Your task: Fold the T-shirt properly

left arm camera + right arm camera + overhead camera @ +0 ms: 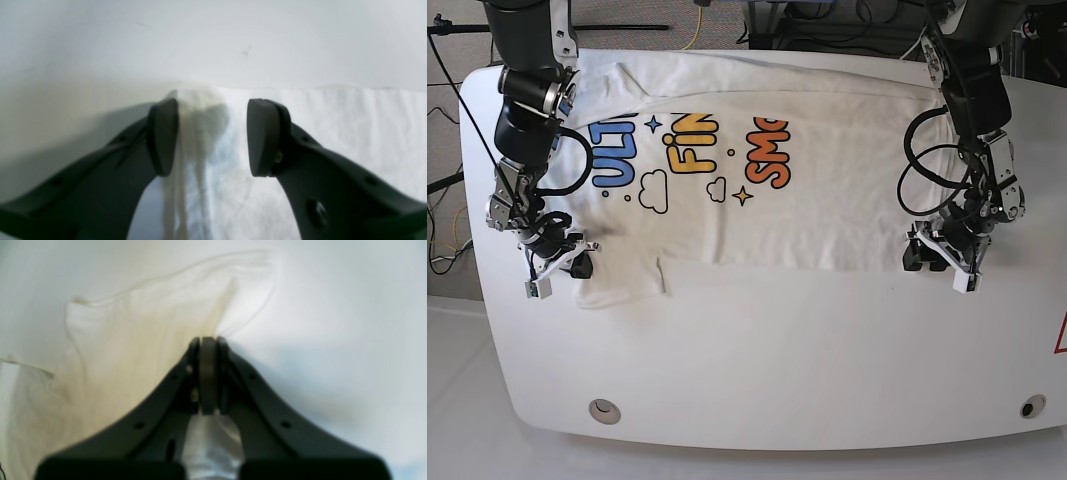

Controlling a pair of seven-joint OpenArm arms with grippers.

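Observation:
The white T-shirt point(827, 200) lies spread sideways on the white table point(777, 350), print up, with blue, yellow and orange lettering. My right gripper point(577, 265) is at the shirt's near left part by the lower sleeve. In the right wrist view it point(208, 343) is shut on a pinch of the cloth point(133, 340). My left gripper point(924, 258) is at the shirt's near right corner. In the left wrist view it point(213, 140) is open, and a bunched bit of cloth point(200, 126) lies between the fingers beside the left one.
The table's near edge curves round, with a round fitting at each front corner point(605, 408) point(1028, 408). Cables point(697, 20) and stands are behind the table's far edge. A red mark point(1062, 335) is at the right border.

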